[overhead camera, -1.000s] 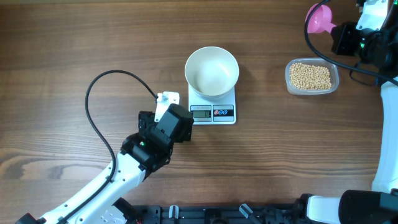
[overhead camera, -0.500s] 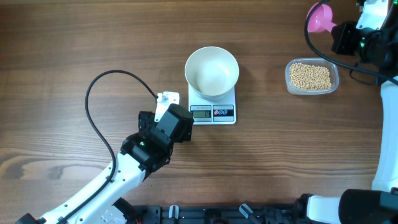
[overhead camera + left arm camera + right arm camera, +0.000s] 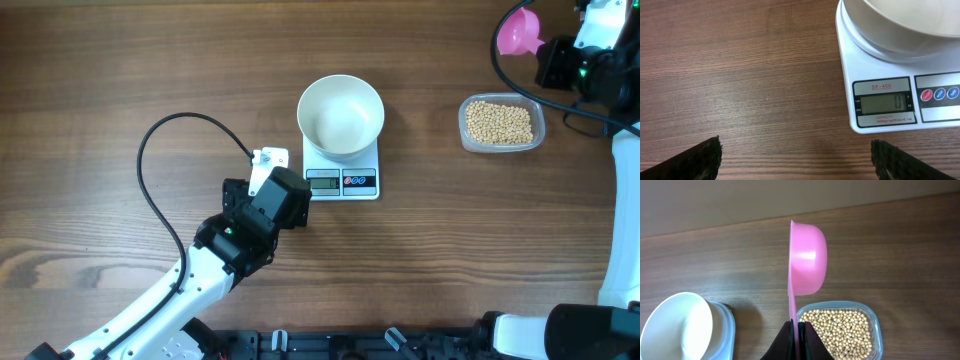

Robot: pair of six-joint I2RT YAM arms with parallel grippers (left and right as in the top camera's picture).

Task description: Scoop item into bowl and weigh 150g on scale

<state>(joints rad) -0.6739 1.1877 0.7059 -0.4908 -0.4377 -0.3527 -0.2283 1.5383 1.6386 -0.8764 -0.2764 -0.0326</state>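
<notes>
The white bowl (image 3: 341, 115) stands empty on the white scale (image 3: 342, 178) at mid-table. Tan beans, the item (image 3: 500, 123), fill a clear tub (image 3: 503, 148) to the right. My right gripper (image 3: 796, 330) is shut on the handle of a pink scoop (image 3: 808, 260), held on edge in the air above the tub's far side; the scoop (image 3: 518, 32) shows at the top right overhead. My left gripper (image 3: 795, 155) is open over bare wood just left of the scale's display (image 3: 882, 104), with nothing between its fingers.
The left arm's black cable (image 3: 160, 170) loops over the table to the left. The right arm (image 3: 600, 60) and its cable occupy the far right edge. The table's front edge carries a black rail (image 3: 330, 345).
The pink scoop in the right gripper has shifted very slightly to the right and down. The left arm has not moved.
</notes>
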